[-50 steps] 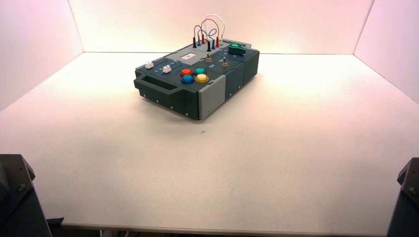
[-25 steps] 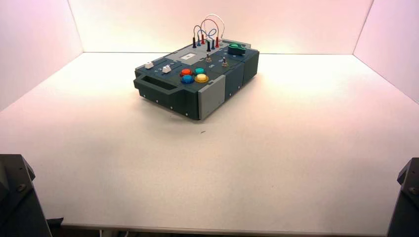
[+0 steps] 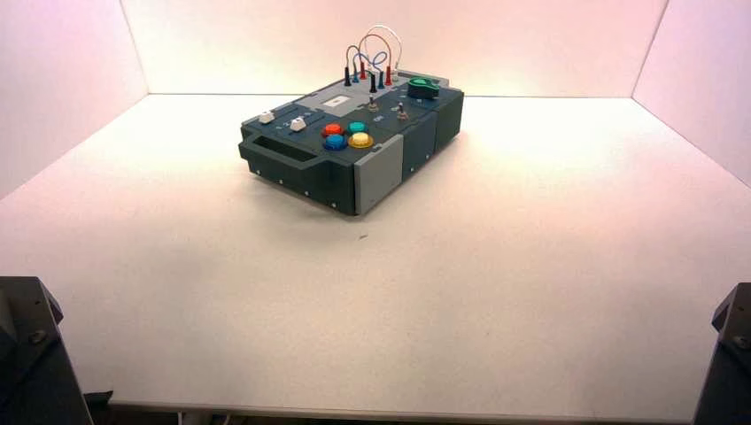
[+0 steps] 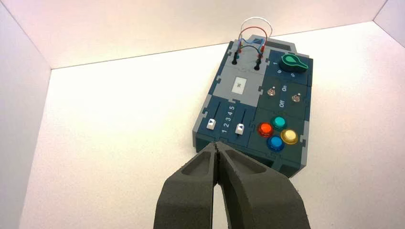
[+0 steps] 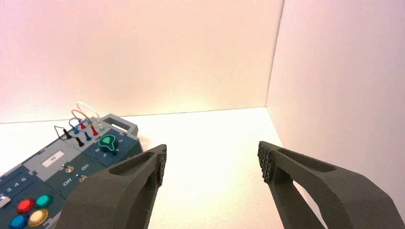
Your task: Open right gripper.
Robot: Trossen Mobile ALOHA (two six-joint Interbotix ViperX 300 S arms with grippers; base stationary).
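The right gripper (image 5: 212, 162) is seen spread wide, fingers (image 5: 264, 161) well apart with nothing between them, held above the tabletop (image 3: 496, 266) near its right edge. The left gripper (image 4: 218, 151) is pressed together, tips touching, empty, and is aimed at the box (image 3: 350, 142) from above the near left of the tabletop. Both arms are parked at the near corners in the high view. The box is recorded toward the far edge, about mid-width, turned at an angle. On it are noted four buttons (image 4: 277, 133) (red, teal, blue, yellow), two white sliders (image 4: 210, 125), two toggle switches (image 4: 271, 91), a green knob (image 4: 292, 62), and looped wires (image 4: 250, 36) at its far end.
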